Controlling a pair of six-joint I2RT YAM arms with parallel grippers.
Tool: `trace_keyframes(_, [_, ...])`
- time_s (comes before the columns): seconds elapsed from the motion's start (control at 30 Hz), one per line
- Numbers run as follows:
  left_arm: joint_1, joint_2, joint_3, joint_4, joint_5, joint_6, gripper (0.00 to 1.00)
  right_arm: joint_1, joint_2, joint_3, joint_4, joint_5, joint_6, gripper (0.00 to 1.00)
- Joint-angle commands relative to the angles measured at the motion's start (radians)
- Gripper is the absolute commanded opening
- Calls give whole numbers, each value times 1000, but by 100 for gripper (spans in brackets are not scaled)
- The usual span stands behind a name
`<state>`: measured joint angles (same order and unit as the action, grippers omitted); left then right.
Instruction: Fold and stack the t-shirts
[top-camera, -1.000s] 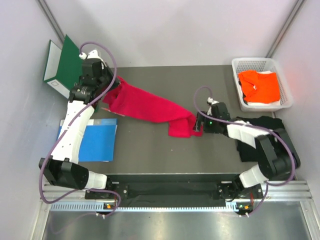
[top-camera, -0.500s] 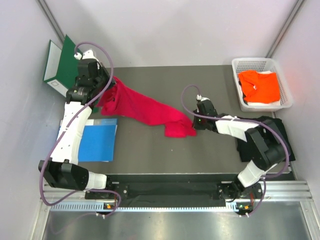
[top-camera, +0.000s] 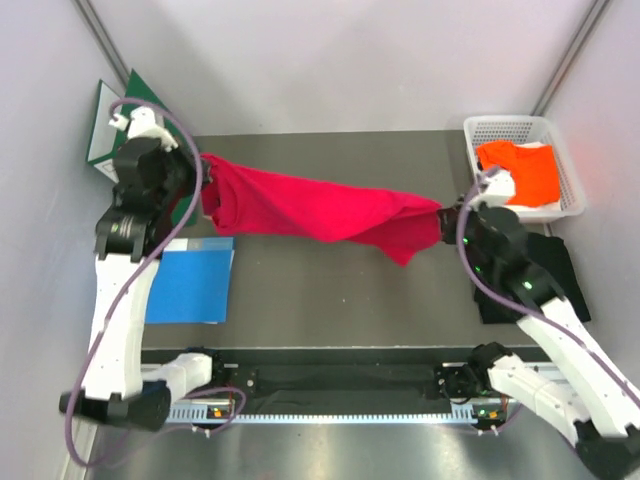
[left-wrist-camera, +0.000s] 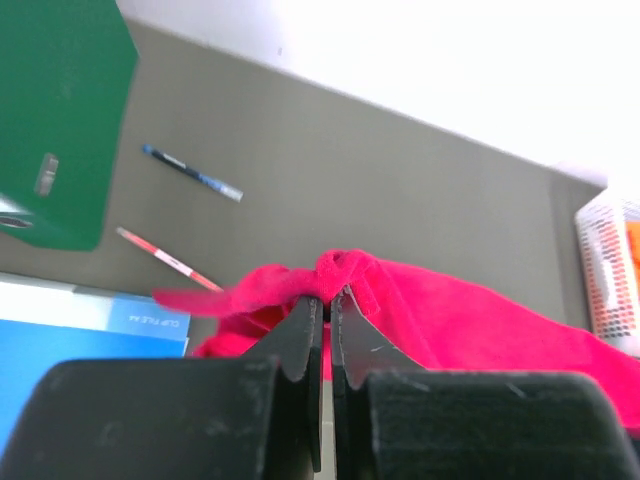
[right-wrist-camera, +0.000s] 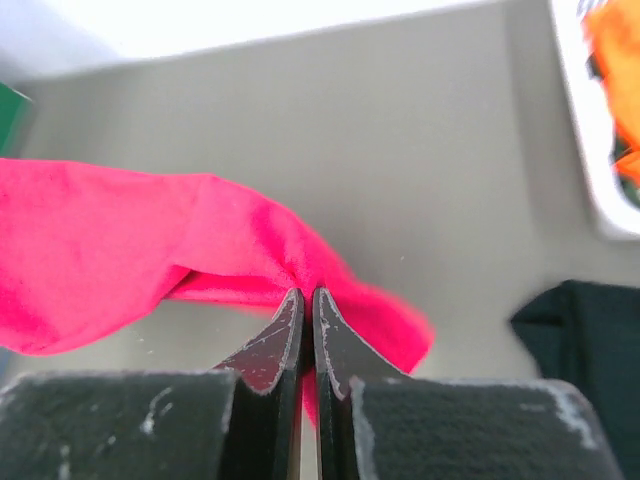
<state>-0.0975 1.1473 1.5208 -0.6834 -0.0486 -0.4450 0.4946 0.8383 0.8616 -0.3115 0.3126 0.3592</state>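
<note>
The crimson red t-shirt (top-camera: 310, 208) hangs stretched in the air between both arms above the dark table. My left gripper (top-camera: 200, 180) is shut on its left end (left-wrist-camera: 340, 275). My right gripper (top-camera: 447, 212) is shut on its right end (right-wrist-camera: 300, 270), with a flap of cloth drooping below. The black t-shirt (top-camera: 530, 275) lies flat at the right, partly under the right arm, and shows as a dark corner (right-wrist-camera: 590, 330) in the right wrist view. The orange t-shirt (top-camera: 520, 170) sits crumpled in the white basket (top-camera: 475, 128).
A green binder (top-camera: 135, 110) leans at the back left wall. A flat blue sheet (top-camera: 190, 285) lies at the left by the left arm. Two pens (left-wrist-camera: 190, 173) (left-wrist-camera: 165, 258) lie on the table near the binder. Grey walls close in both sides.
My right gripper closed on the red shirt's right end and lifted it to the right. Both arms rose, and the shirt went from draping from my left gripper onto the table to hanging stretched.
</note>
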Motion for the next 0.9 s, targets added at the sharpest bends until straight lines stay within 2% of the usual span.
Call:
trace_keyframes(0.0, [8,-152,-16,-48,-16,57,0,6,-170,51,-161,2,-66,0])
trace_keyframes(0.13, [8,-254,-8,-123,39,83,0,7,-286,82,-230,-70,-101,0])
trace_keyframes(0.23, [9,-281,22,-152,81,101,0,7,-338,117,-256,-57,-129,0])
trace_keyframes(0.33, [9,-256,48,-162,87,103,0,9,-329,136,-241,-29,-163,0])
trace_keyframes(0.43, [8,-195,9,-147,75,89,0,7,-233,126,-190,28,-209,0])
trace_keyframes(0.53, [8,-103,-68,-131,56,72,0,2,-50,111,-88,45,-249,0])
trace_keyframes(0.6, [8,-54,-120,-95,56,65,0,-11,149,125,-23,16,-256,1])
trace_keyframes(0.7, [10,52,-212,-35,62,42,0,-60,465,213,15,-70,-246,2])
trace_keyframes(0.73, [9,113,-240,-19,58,34,0,-71,545,291,8,-92,-235,1])
trace_keyframes(0.77, [12,146,-244,-5,20,28,0,-80,685,324,14,-113,-224,1])
trace_keyframes(0.87, [15,276,-211,27,-17,2,0,-108,905,486,15,-142,-195,1])
